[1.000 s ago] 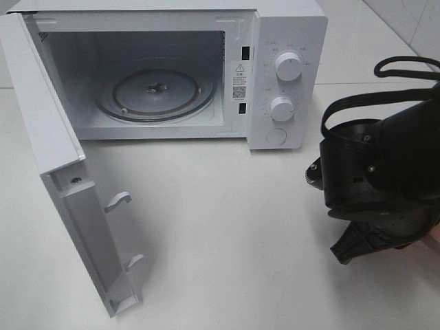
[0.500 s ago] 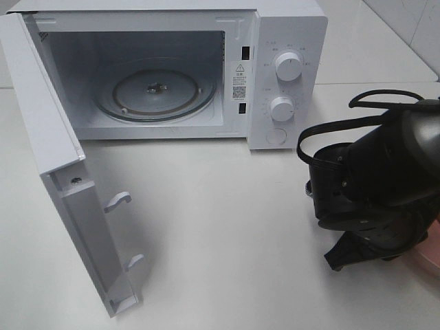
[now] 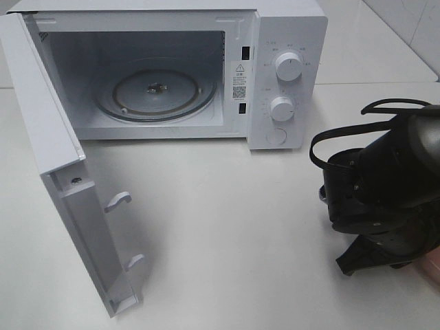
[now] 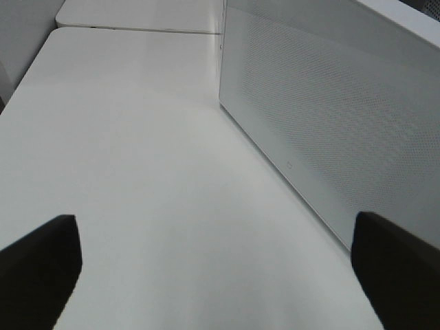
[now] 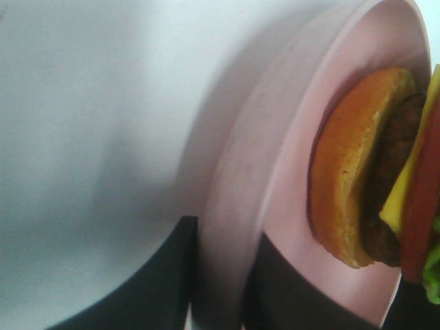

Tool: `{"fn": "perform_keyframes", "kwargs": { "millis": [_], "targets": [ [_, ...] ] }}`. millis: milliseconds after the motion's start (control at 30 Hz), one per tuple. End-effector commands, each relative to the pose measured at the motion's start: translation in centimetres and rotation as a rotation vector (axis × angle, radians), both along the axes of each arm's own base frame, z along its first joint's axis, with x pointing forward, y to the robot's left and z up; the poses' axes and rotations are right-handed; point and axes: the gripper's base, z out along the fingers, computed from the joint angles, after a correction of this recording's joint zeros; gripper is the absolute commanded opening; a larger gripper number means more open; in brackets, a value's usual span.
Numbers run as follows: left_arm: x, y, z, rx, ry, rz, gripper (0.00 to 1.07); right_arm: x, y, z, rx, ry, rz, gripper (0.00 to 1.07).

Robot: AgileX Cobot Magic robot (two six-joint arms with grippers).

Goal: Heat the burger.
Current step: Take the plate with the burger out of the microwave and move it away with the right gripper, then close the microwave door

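White microwave [image 3: 285, 75] at 12 o'clock, door [image 3: 65, 199] swung open toward 8; glass turntable [image 3: 155, 93] inside; pink plate [image 5: 275, 165].

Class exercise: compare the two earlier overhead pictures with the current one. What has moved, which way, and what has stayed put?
The right arm's gripper moved down the picture and slightly left, then slightly back to the right. Its jaws straddle the rim of the pink plate carrying the burger, though whether they still clamp it is unclear. The microwave, its open door, the turntable and the wide-open left gripper stayed as they were.
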Motion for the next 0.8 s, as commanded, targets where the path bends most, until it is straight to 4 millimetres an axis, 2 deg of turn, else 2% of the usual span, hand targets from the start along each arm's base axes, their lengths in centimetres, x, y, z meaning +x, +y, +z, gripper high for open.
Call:
{"fn": "perform_keyframes", "kwargs": {
  "millis": [33, 133, 267, 333, 433, 500, 600, 667, 767, 800],
  "targets": [
    [-0.2, 0.0, 0.0, -0.003, -0.021, -0.001, 1.00, -0.2, -0.2, 0.5, -0.017, 0.007, 0.004, 0.41],
    [-0.2, 0.0, 0.0, -0.003, -0.021, -0.001, 1.00, -0.3, 0.1, 1.5, 0.021, -0.017, 0.000, 0.49],
    [-0.2, 0.0, 0.0, -0.003, -0.021, -0.001, 1.00, -0.6, 0.8, 2.9, 0.073, -0.057, 0.042, 0.52],
    [-0.2, 0.0, 0.0, -0.003, -0.021, -0.001, 1.00, -1.2, 2.0, 4.5, 0.163, -0.083, 0.112, 0.52],
    [-0.2, 0.0, 0.0, -0.003, -0.021, -0.001, 1.00, -1.6, 2.6, 5.4, 0.228, -0.088, 0.148, 0.52],
    [-0.2, 0.0, 0.0, -0.003, -0.021, -0.001, 1.00, -2.5, 3.3, 7.3, 0.372, -0.086, 0.192, 0.53],
    [-0.2, 0.0, 0.0, -0.003, -0.021, -0.001, 1.00, -2.7, 3.4, 7.8, 0.414, -0.086, 0.205, 0.54],
    [-0.2, 0.0, 0.0, -0.003, -0.021, -0.001, 1.00, -3.7, 3.6, 10.1, 0.546, -0.088, 0.289, 0.60],
    [-0.2, 0.0, 0.0, -0.003, -0.021, -0.001, 1.00, -4.0, 3.6, 10.8, 0.576, -0.092, 0.305, 0.62],
    [-0.2, 0.0, 0.0, -0.003, -0.021, -0.001, 1.00, -4.7, 3.3, 12.1, 0.632, -0.103, 0.331, 0.66]
  ]
}}
